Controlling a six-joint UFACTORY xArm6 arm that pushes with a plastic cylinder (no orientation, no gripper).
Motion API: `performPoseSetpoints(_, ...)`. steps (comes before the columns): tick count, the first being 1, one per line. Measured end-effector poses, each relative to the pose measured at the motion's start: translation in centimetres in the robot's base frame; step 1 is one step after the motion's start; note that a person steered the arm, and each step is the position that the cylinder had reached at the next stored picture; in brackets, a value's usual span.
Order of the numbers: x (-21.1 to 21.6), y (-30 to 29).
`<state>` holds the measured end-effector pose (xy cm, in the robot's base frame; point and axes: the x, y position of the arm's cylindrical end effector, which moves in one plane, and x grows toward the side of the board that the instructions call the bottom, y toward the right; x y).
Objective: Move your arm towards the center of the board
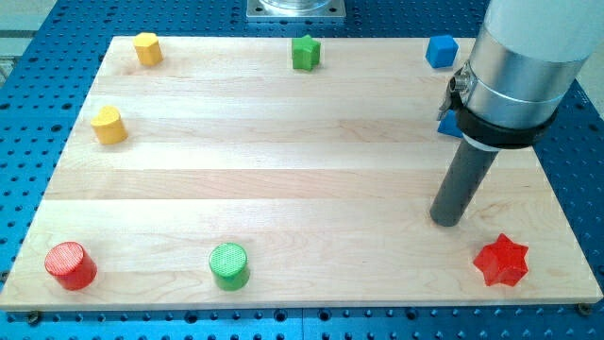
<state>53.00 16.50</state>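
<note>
My tip (447,221) rests on the wooden board (283,161) at the view's right, below the middle. The red star block (501,261) lies just right of and below the tip, apart from it. A blue block (449,124) is partly hidden behind the arm's silver body, above the tip. A blue cube (441,50) sits at the top right. The green star block (305,53) is at the top middle.
A yellow block (146,47) sits at the top left and a yellow heart-like block (109,125) at the left edge. A red cylinder (71,265) stands at the bottom left, a green cylinder (229,265) right of it. Blue perforated table surrounds the board.
</note>
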Motion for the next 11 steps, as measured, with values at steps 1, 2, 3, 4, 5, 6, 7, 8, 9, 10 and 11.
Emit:
performPoseSetpoints(1, -0.1, 0.0)
performPoseSetpoints(2, -3.7, 0.1)
performPoseSetpoints(3, -6.3, -2.0)
performPoseSetpoints(4, -7.1, -5.5)
performPoseSetpoints(5, -7.1, -5.8)
performPoseSetpoints(6, -7.1, -5.8)
performPoseSetpoints(7, -7.0, -5.9)
performPoseSetpoints(8, -6.8, -6.0)
performPoseSetpoints(9, -6.7, -6.4)
performPoseSetpoints(10, -6.3, -6.8)
performPoseSetpoints(11, -6.3, -7.2)
